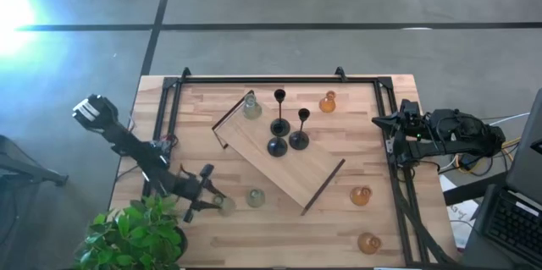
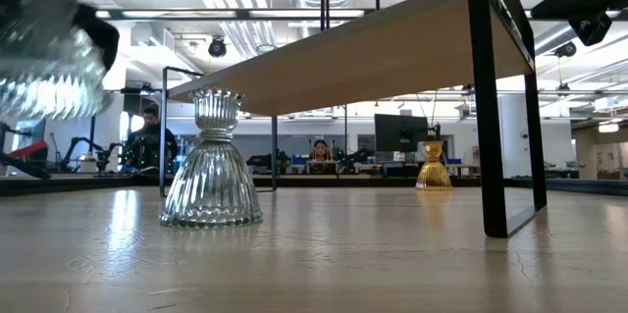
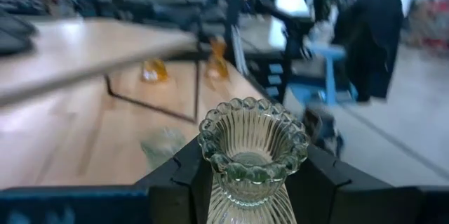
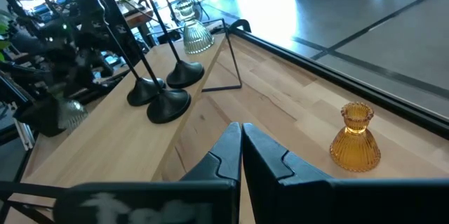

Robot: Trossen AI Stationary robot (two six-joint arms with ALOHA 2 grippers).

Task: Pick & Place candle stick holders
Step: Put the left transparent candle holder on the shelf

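Note:
My left gripper (image 1: 216, 203) is at the table's near left, shut on a pale green glass holder (image 3: 252, 150). It shows blurred at the upper left of the low view (image 2: 44, 58). A second green holder (image 1: 256, 196) stands on its base on the table just right of it. A third green holder (image 1: 251, 107) and three black holders (image 1: 286, 139) stand on the raised wooden board (image 1: 313, 173). Three amber holders (image 1: 328, 101), (image 1: 361, 195), (image 1: 368, 242) stand on the table. My right gripper (image 4: 240, 136) waits shut at the right edge. My left gripper pinches the green holder's ribbed body, just below its beaded cup (image 3: 242, 196), between its two fingers (image 3: 175, 182), one on each side. The fingers come in about level from the table's left. The holder sits upright and is lifted clear of the table.
The board stands slantwise mid-table on black legs (image 2: 491, 107). A black rail frame (image 1: 271, 79) runs along the far and side edges. A leafy plant (image 1: 135, 236) sits at the near left corner, beside my left arm. Bare table lies near the front edge.

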